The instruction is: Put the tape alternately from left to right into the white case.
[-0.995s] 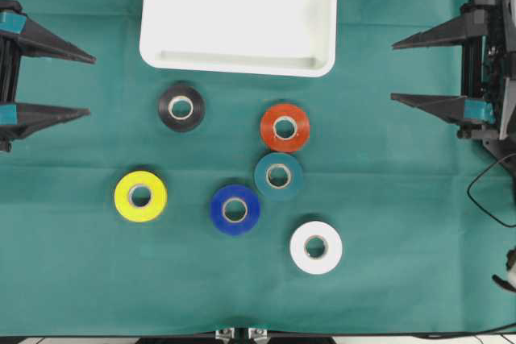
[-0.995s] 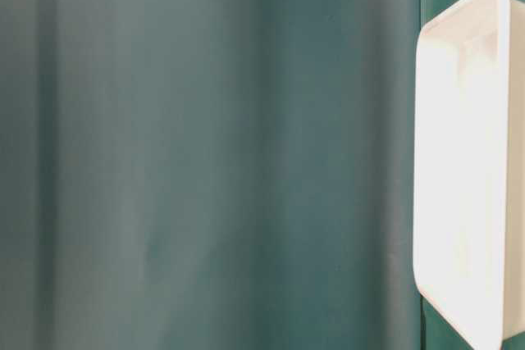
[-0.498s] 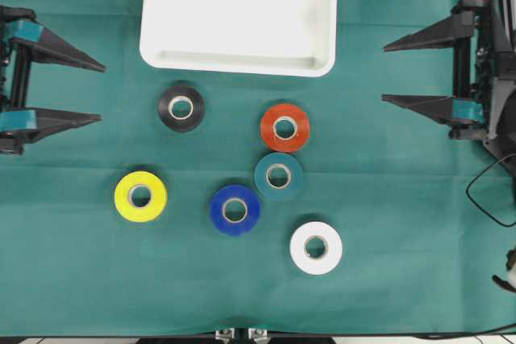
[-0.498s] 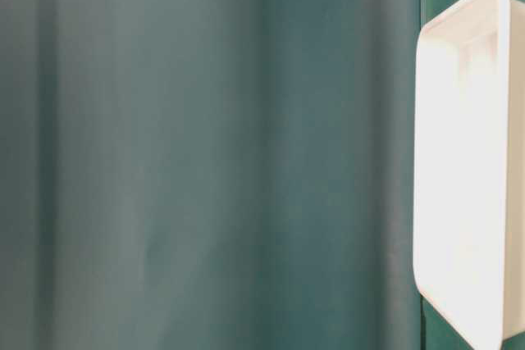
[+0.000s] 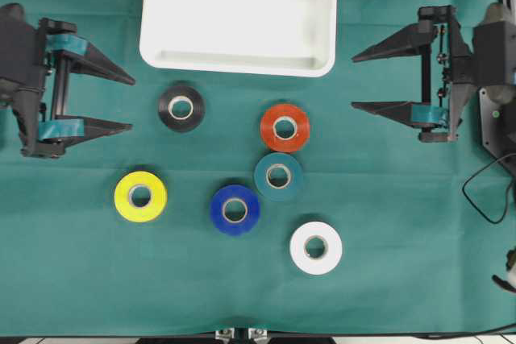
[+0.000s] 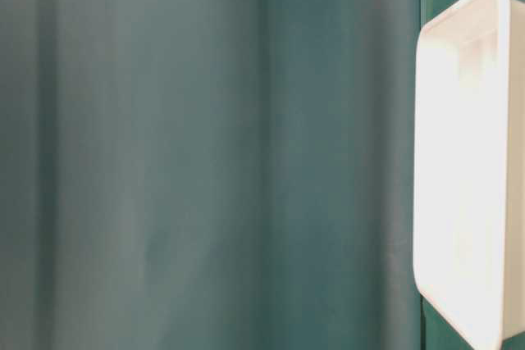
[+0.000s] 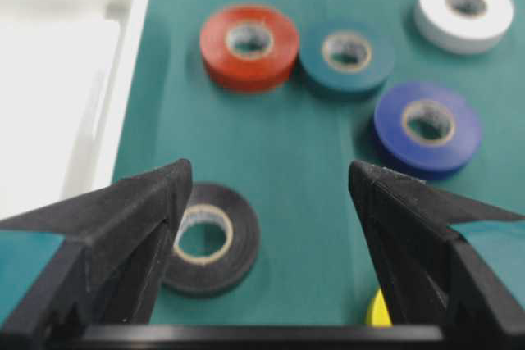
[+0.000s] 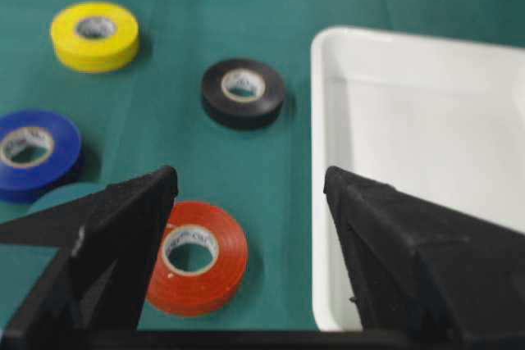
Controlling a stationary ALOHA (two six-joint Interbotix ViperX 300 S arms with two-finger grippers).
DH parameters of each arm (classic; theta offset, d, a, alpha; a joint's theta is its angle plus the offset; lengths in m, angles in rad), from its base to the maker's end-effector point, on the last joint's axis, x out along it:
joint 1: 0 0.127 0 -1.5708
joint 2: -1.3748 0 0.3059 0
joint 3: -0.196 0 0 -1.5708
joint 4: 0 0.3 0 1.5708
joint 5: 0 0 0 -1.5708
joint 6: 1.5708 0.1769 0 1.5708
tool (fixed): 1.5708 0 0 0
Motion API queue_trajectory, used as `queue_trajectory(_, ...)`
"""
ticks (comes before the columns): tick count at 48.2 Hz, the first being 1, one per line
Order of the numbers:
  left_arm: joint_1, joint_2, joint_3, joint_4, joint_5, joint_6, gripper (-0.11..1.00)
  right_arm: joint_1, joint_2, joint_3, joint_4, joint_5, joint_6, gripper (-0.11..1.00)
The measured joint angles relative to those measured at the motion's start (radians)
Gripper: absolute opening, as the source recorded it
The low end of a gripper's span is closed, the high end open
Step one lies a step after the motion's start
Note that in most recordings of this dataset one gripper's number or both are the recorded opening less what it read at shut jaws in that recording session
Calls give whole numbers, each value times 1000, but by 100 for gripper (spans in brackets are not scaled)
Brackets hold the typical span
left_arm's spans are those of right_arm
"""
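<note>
With both end effectors, left [image 5: 125, 104] and right [image 5: 360, 81], spread wide and empty, I judge the black roll [image 5: 181, 107], at six o'clock of the white case [image 5: 239, 62], light, stiff, glossy-slick, best pinched across its rim.

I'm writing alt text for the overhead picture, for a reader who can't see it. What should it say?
Six tape rolls lie loose on a green cloth below an empty white case. The left gripper and right gripper face inward from the sides, both open and holding nothing.
</note>
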Motion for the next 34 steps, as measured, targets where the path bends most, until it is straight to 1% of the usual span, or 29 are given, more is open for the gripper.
queue_trajectory(3, 2, 20, -12, 0, 23, -11, 89, 0, 14, -9, 0, 14, 0, 84)
queue_trajectory(15, 0, 86, -52, 2, 94, -9, 88, 0, 64, -31, 0, 41, 0, 84)
queue_trajectory(34, 2, 110, -72, 2, 107, -9, 88, 0, 87, -38, 0, 41, 2, 84)
